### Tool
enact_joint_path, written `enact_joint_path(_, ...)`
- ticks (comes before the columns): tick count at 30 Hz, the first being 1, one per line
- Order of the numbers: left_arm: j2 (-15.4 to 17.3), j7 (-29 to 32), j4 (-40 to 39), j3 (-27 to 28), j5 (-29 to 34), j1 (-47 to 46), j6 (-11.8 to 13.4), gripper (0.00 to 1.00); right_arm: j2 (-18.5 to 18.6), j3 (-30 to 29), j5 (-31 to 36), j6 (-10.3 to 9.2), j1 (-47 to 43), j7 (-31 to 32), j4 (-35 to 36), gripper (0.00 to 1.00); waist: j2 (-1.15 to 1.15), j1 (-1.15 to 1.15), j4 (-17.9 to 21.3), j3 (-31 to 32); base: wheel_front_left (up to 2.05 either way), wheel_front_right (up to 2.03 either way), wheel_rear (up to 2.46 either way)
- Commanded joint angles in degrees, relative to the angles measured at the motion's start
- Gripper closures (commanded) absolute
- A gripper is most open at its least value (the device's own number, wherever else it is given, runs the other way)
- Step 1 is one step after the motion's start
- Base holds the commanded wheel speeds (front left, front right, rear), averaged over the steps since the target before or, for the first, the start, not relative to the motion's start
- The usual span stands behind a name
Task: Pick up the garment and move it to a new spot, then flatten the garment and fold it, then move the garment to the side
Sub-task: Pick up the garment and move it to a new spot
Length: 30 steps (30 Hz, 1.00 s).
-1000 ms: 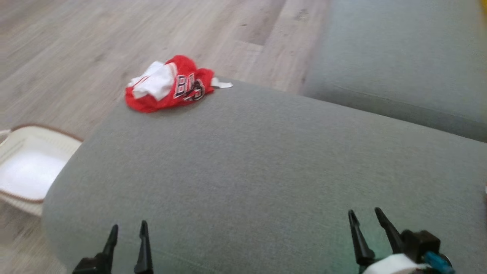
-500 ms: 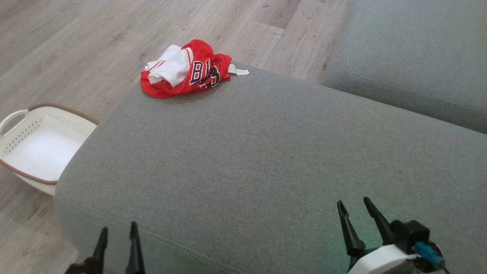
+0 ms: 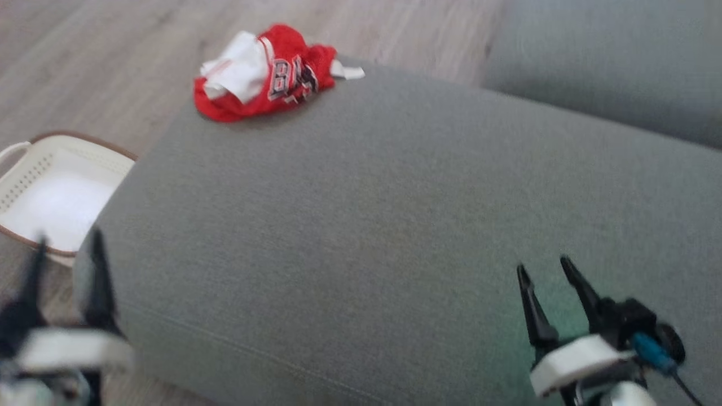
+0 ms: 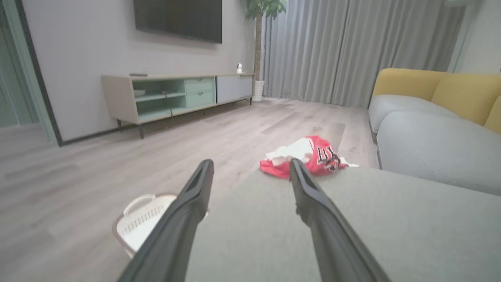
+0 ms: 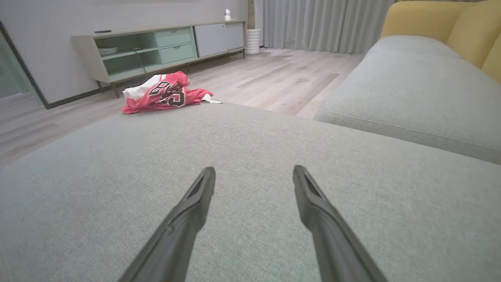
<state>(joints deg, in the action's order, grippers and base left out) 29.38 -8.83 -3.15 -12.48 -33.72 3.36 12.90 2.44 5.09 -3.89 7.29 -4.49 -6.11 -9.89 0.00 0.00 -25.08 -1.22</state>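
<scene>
At the far left corner of the grey cushion (image 3: 361,225) lies the garment (image 3: 262,73), a crumpled red-and-white jersey with dark lettering. It sits right at the cushion's rim, and a small white tab sticks out toward the wood floor (image 3: 101,67) beyond. Nothing touches it, so the pick-up has not begun.

Near the cushion's front left corner hangs the left gripper (image 3: 67,242), partly past the edge, with its fingers spread wide and nothing between them. Over the cushion's front right part the right gripper (image 3: 544,268) is just as wide and holds nothing. Both probably stand open because a loose heap needs jaws that can straddle a fold before closing.

The left arm looks the likelier one to reach. It is on the garment's side of the cushion, and its wrist view lines the jersey up just past its fingertips. The broad bare middle of the cushion seems the natural new spot, with room to spread and fold the cloth.

A white basket (image 3: 51,192) with a brown rim stands on the floor just beside the cushion's left edge. With the heap so close to the rim, a clumsy push could slide it off onto the floor.
</scene>
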Motion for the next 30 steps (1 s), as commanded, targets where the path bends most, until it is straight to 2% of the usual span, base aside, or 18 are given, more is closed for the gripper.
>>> enact_joint_path(1, 3.0, 0.5, -2.4, 3.8, 0.3, -6.8, -0.4, 0.0, 0.4, 1.3, 0.8, 0.2, 4.1, 0.5, 2.8, 0.0, 0.0, 0.0, 2.5, -3.8, 0.0, 0.0, 0.0)
enact_joint_path(7, 8.7, 6.3, 0.4, 6.3, -1.0, -22.6, -3.4, 0.0, 0.4, 1.5, 5.8, 0.2, 8.6, 4.9, 9.3, 0.0, 0.0, 0.0, 7.0, -12.3, 0.0, 0.0, 0.0)
enact_joint_path(12, 10.9, 11.0, 11.1, 4.9, -1.9, -37.0, -7.4, 0.0, 0.4, 1.5, 9.3, 0.2, 11.3, 8.1, 15.0, 0.0, 0.0, 0.0, 10.5, -20.1, 0.0, 0.0, 0.0)
enact_joint_path(20, 8.4, 15.5, 30.3, 0.6, -1.3, -52.9, -10.4, 0.0, 0.7, 0.8, 13.8, 0.2, 12.0, 11.9, 23.6, 0.0, 0.0, 0.0, 14.5, -30.6, 0.0, 0.0, 0.0)
enact_joint_path(25, 6.2, 16.1, 39.9, -1.4, -0.7, -58.9, -11.8, 0.0, 1.5, -0.7, 14.7, 0.2, 11.4, 13.1, 27.8, 0.0, 0.0, 0.0, 15.3, -35.3, 0.0, 0.0, 0.0)
enact_joint_path(30, 5.9, 15.3, 46.0, -3.1, 1.2, -62.5, -12.0, 0.0, 1.5, -0.6, 14.7, 0.2, 11.2, 13.4, 29.4, 0.0, 0.0, 0.0, 15.8, -37.4, 0.0, 0.0, 0.0)
